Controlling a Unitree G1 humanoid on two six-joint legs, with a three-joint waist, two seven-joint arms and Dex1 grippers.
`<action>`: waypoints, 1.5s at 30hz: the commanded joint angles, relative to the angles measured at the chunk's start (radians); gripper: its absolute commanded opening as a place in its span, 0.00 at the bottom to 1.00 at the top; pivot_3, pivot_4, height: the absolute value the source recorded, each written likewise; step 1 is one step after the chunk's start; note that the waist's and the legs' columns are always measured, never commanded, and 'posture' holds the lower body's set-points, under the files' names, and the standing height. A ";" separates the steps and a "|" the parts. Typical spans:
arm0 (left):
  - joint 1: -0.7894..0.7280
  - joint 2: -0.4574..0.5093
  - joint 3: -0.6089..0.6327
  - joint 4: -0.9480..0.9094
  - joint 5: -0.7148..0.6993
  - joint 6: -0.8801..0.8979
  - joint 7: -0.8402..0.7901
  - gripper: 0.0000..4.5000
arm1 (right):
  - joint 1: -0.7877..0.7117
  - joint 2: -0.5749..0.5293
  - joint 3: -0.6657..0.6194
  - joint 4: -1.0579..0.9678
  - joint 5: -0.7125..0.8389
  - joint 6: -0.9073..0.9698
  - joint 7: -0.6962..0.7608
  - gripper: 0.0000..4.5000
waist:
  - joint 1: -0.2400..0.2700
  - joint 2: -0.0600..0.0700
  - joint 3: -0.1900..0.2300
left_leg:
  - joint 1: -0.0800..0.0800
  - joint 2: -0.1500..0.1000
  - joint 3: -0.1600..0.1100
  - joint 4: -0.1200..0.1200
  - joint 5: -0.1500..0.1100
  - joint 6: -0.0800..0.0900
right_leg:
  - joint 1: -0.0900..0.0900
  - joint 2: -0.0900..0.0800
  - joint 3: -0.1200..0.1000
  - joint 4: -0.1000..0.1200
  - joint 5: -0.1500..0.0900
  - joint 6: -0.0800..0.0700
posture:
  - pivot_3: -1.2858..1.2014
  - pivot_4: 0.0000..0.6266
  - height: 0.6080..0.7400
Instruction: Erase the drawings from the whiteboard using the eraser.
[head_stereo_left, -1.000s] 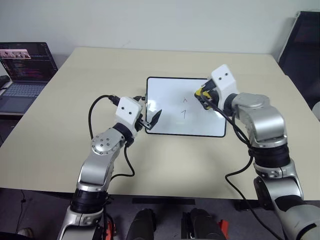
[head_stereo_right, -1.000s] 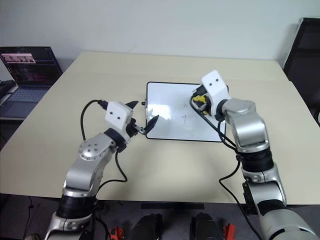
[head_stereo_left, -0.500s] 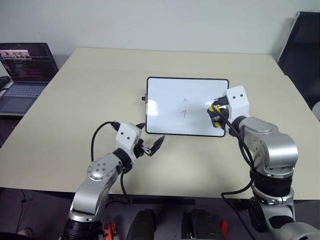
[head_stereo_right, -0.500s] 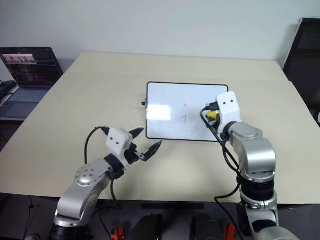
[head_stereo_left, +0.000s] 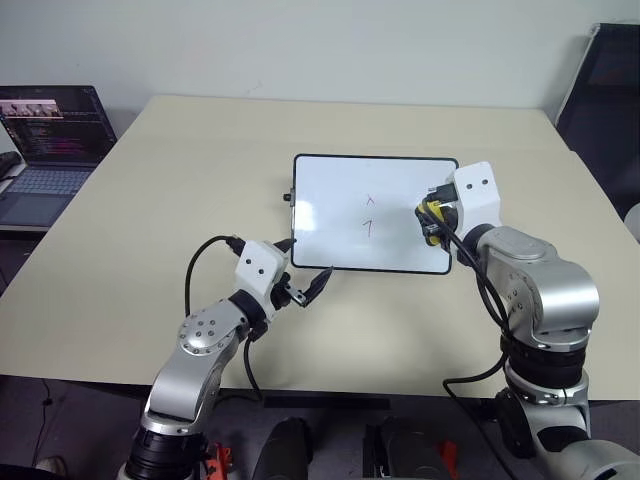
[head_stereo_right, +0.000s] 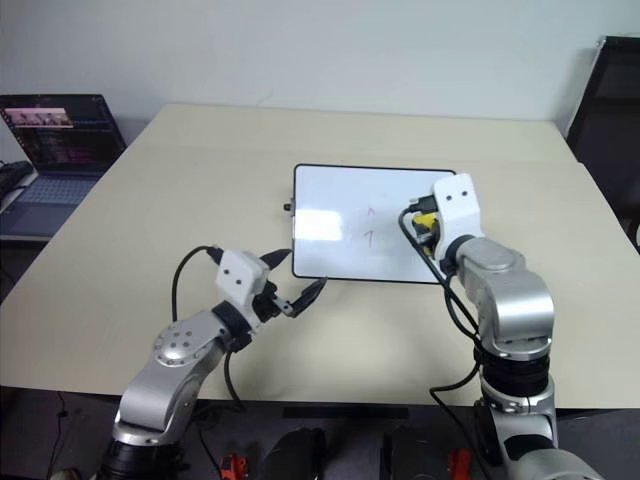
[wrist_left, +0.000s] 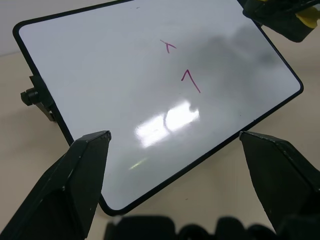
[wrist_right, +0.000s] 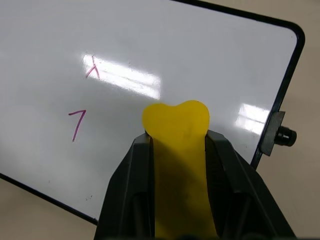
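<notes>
The whiteboard (head_stereo_left: 330, 190) lies flat in the middle of the table, black-framed, with a knob on its left side. Two of the drawings (head_stereo_left: 368, 228), small red marks, sit one above the other near its centre and show again in the left wrist view (wrist_left: 191, 80). My right gripper (head_stereo_left: 428, 218) hovers over the board's right edge, shut on the yellow eraser (wrist_right: 179, 150), which pokes out between its fingers beside the marks. My left gripper (head_stereo_left: 303, 268) stands open, nothing in it, just off the board's near left corner.
An open laptop (head_stereo_left: 45, 140) sits beyond the table's far left edge. A dark chair (head_stereo_left: 600, 90) stands at the far right. Bare tan table (head_stereo_left: 180, 180) surrounds the board. Black cables loop from both wrists.
Both arms came down and back toward me. The right gripper carried the eraser from over the board's upper middle to its right edge. The left gripper left the board's left side for the near corner.
</notes>
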 joint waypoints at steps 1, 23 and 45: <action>-0.061 -0.007 -0.023 0.040 0.020 -0.049 -0.010 1.00 | -0.062 -0.007 0.037 0.046 0.024 -0.087 0.015 0.22 | 0.000 0.000 0.000 | 0.000 0.000 0.000 0.000 0.000 0.000 | 0.000 0.000 0.000 0.000 0.000 0.000 | 0.52 0.24 1.00; -0.167 -0.031 -0.059 0.206 0.088 -0.171 -0.028 1.00 | -0.250 0.025 0.200 0.513 0.017 -0.515 0.105 0.22 | 0.000 0.000 0.000 | 0.000 0.000 0.000 0.000 0.000 0.000 | 0.000 0.000 0.000 0.000 0.000 0.000 | 0.52 0.24 1.00; -0.166 -0.034 -0.040 0.175 0.082 -0.153 -0.009 1.00 | -0.168 -0.097 0.349 0.692 -0.135 -0.653 0.229 0.22 | 0.003 -0.001 -0.001 | 0.010 0.000 0.000 0.001 0.000 0.000 | 0.009 0.000 0.000 0.001 0.000 0.000 | 0.52 0.24 1.00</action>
